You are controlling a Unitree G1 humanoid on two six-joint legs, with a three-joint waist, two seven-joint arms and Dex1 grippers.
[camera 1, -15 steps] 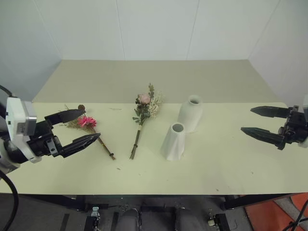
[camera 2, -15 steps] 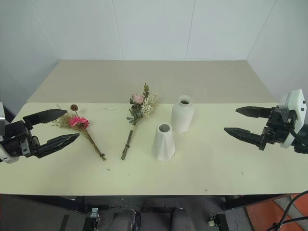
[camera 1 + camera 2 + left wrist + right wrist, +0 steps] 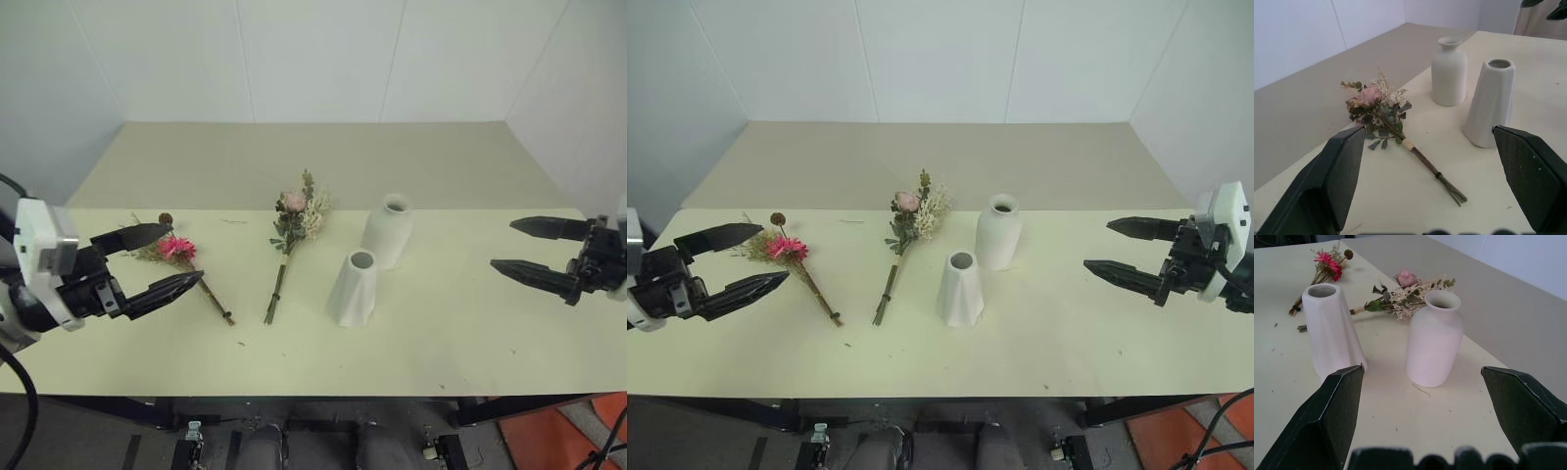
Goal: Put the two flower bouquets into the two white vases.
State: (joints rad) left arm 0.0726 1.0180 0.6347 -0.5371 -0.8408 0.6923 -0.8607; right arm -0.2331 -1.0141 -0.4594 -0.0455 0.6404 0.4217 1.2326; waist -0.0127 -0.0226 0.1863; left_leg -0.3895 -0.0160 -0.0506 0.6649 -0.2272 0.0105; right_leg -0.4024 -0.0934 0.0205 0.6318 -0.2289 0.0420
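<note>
While both arms hang above the table (image 3: 1097, 343), nothing is held. The left gripper (image 3: 157, 262) has its fingers spread wide, and the daisy bunch (image 3: 181, 257) lies flat below the fingertips, its stems running out past the lower finger. Further out from those tips lies the rose bunch (image 3: 292, 233), also flat. The right gripper (image 3: 1122, 251) is likewise spread, empty, its tips pointing toward the two vases — the bottle vase (image 3: 998, 232) and the cone vase (image 3: 960, 289) both stand upright, well apart from its fingers, side by side, with a clear gap between them.
</note>
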